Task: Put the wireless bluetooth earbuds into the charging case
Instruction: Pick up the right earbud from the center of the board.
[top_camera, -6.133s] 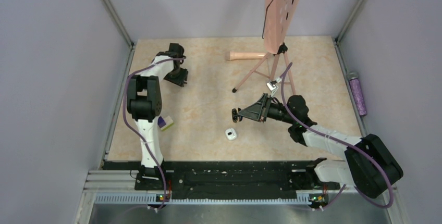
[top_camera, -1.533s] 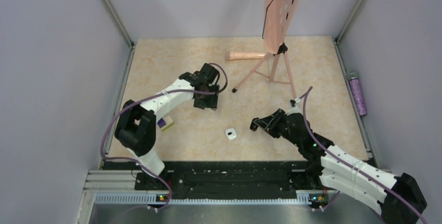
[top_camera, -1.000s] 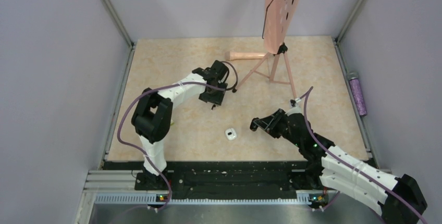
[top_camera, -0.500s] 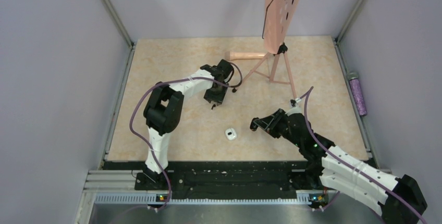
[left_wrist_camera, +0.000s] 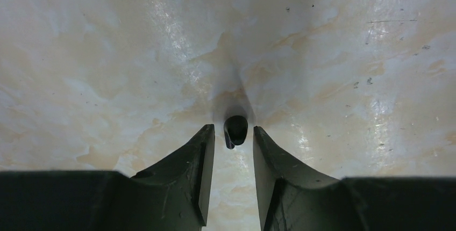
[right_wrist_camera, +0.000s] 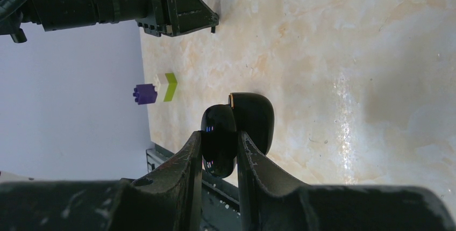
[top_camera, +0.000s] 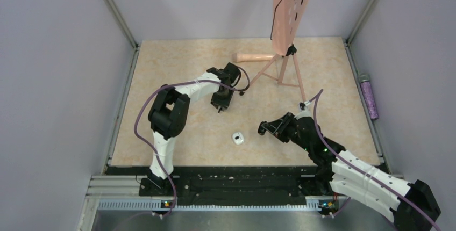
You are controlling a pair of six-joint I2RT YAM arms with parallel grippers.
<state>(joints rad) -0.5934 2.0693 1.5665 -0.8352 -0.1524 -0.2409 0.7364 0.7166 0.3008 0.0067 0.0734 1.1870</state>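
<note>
Pinches glossy black charging case in right gripper, straddles black earbud on beige marbled tabletop with left gripper narrowly parted.

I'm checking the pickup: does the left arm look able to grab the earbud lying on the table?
Likely yes: the left gripper is open and the earbud lies on the table right between its fingertips, unobstructed.
</note>
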